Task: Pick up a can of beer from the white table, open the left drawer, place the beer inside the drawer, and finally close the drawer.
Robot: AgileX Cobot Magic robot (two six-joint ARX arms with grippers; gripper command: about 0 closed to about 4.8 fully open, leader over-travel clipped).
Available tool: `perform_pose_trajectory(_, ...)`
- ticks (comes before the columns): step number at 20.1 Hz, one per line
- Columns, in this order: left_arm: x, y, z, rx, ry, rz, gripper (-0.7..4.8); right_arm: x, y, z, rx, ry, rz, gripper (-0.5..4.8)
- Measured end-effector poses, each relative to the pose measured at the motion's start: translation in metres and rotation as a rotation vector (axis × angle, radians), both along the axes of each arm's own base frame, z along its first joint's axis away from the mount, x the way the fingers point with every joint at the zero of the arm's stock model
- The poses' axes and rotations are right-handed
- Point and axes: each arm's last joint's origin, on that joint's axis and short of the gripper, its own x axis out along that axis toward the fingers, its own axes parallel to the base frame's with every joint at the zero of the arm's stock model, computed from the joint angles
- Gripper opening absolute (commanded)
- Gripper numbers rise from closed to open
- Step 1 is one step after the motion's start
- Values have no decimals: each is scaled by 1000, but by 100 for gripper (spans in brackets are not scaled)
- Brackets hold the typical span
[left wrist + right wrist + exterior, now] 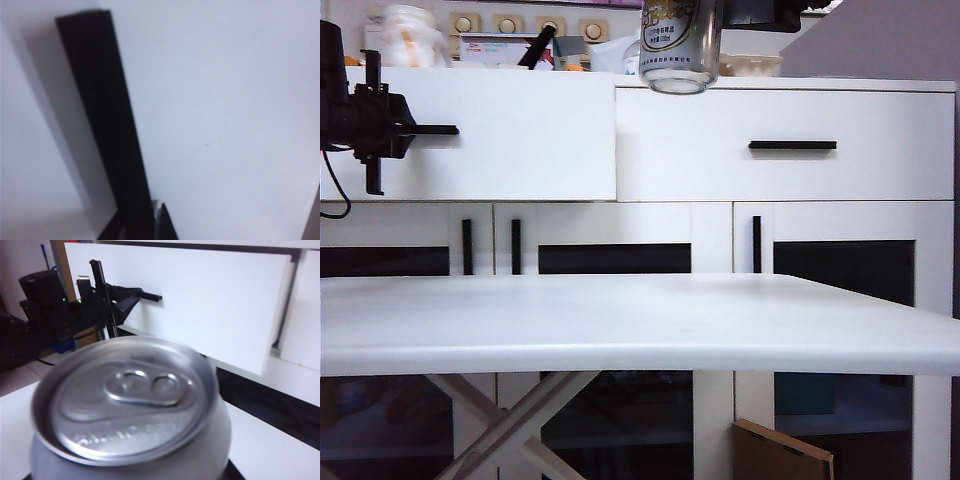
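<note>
Left gripper [415, 130] clamped on the black bar handle [107, 130] of the left drawer [520, 135], drawer pulled out from the cabinet. Right gripper [720, 12] closed around the can of beer [680, 45], hanging upright above the white table [640, 320], beside the drawer's right edge.

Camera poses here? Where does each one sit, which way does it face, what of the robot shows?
Exterior view: low, at table-edge height, facing the white table and cabinet; left gripper on the left drawer handle, can of beer hanging at top.
Left wrist view: on the left arm, close against the drawer front; fingertips clamp the black handle.
Right wrist view: on the right arm, looking over the can top toward the pulled-out drawer.
Shared: exterior and right wrist both show the left gripper on the handle.
</note>
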Motion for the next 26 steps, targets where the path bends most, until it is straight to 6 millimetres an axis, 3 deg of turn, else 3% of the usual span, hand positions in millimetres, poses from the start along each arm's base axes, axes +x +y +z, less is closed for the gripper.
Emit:
perform_pose_trajectory(2,-3,-1,-4,-1,-13,0,-6,-1,0,1,1,-1,5,165)
perform_pose_trajectory(6,-31,-2,-8,-5,-23,11,-6,-3,-4,8,9,-19,-24,165)
perform_pose_trajectory(26,-131,-8,-13,-2,4,-1,-6,-5,-4,9,7,-19,-21,165)
